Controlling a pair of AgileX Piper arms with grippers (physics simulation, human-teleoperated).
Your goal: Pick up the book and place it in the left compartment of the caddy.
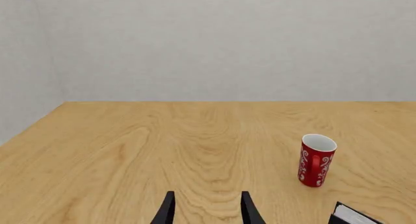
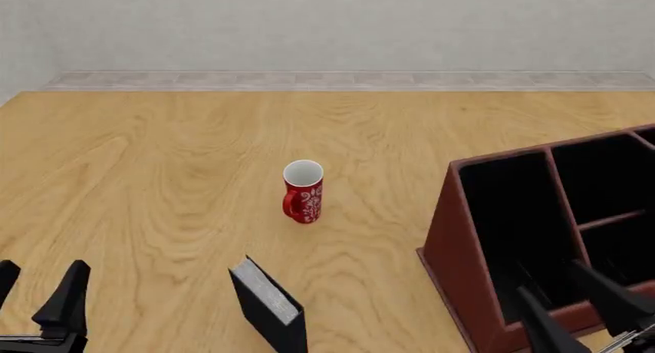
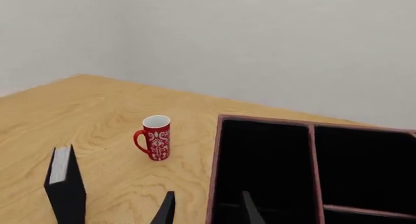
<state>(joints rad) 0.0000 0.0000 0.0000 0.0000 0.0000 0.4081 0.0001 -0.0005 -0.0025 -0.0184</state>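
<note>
In the left wrist view, your left gripper is hanging with its two dark fingers spread apart and nothing between them, over bare wooden table; the red mug is standing upright ahead toward two o'clock from the fingers, and a corner of the book is just peeking in nearer, at about three o'clock. In the front view, the book is standing upright on its edge at six o'clock from the mug, white page block facing up, well apart from the caddy at its three o'clock; the left compartment is showing its black lining, the slot closest to the book. Your left gripper is waiting at the book's nine o'clock and your right gripper is hovering at the caddy's near edge, both parted and holding nothing. In the right wrist view, your right gripper is spreading its fingers over the caddy's near-left rim, with the left compartment just ahead at twelve o'clock, the book at nine o'clock and the mug at eleven o'clock.
</note>
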